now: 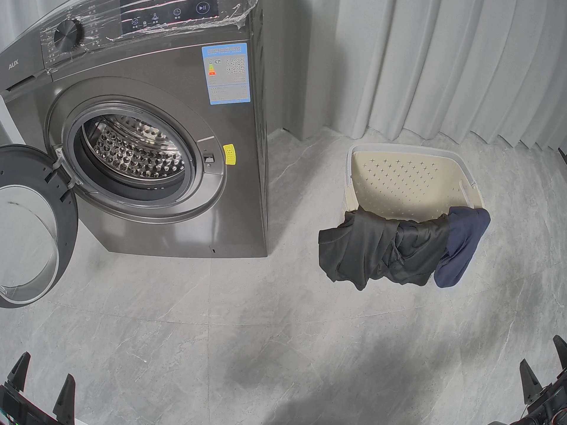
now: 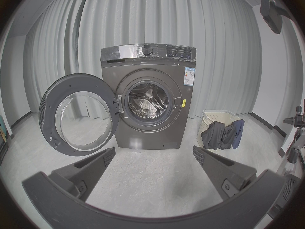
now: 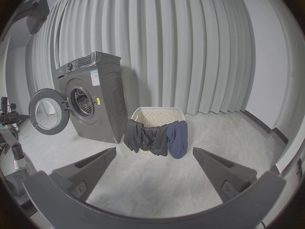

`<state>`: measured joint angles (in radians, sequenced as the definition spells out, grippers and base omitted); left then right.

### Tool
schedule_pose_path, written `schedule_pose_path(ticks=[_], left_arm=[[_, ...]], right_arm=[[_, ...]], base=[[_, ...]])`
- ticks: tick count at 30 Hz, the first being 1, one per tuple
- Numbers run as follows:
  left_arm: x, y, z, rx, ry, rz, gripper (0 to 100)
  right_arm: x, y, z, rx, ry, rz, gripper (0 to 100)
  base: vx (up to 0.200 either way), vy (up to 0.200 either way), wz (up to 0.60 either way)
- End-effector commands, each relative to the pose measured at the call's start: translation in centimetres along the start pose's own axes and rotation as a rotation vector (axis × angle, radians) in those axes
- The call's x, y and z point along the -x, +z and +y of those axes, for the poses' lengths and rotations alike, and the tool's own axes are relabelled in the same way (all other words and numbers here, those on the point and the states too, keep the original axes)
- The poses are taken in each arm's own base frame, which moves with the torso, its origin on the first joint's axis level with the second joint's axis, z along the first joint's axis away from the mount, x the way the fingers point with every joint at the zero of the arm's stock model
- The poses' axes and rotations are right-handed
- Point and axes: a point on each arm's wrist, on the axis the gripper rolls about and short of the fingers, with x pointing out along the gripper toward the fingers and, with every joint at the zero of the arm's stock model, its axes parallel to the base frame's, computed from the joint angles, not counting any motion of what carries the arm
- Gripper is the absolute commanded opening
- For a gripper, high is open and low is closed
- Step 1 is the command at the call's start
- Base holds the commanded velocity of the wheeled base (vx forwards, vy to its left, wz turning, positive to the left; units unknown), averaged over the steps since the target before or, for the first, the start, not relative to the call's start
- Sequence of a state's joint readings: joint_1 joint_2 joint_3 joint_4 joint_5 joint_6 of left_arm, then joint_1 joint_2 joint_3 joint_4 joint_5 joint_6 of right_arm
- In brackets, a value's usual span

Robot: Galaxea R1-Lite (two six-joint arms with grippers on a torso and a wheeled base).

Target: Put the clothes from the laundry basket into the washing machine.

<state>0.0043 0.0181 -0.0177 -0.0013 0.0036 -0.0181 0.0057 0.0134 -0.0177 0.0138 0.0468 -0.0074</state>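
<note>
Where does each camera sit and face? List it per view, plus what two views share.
Head view: on the head, looking forward and down; washing machine left, door open, laundry basket right; left gripper and right gripper at the bottom corners.
Left wrist view: on the left wrist, facing the machine's drum; its open fingers in front.
Right wrist view: on the right wrist, facing the basket and draped clothes; its open fingers in front.
Shared: both wrist views show machine, basket and clothes.

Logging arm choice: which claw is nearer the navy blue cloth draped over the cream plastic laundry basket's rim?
Right. The right claw sits nearer the robot, slightly right of the navy blue cloth; the left claw is far to its left.
</note>
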Motion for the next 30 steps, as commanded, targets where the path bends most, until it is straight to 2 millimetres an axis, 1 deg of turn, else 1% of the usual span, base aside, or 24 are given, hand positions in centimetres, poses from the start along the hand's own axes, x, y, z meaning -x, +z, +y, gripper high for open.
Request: schedule_pose_path(ticks=[1, 20, 30], left_arm=[[-0.03, -0.52, 0.01, 0.000, 0.001, 0.004, 100], [-0.03, -0.52, 0.01, 0.000, 0.001, 0.004, 100], [-0.03, -0.50, 0.01, 0.002, 0.000, 0.002, 100]], right_arm=[[0.00, -0.39, 0.00, 0.000, 0.001, 0.000, 100], [0.00, -0.39, 0.00, 0.000, 0.001, 0.000, 100], [0.00, -0.39, 0.00, 0.000, 0.001, 0.000, 100]], base=[[0.000, -0.200, 0.00], [0.000, -0.200, 0.00], [0.000, 0.000, 0.00]])
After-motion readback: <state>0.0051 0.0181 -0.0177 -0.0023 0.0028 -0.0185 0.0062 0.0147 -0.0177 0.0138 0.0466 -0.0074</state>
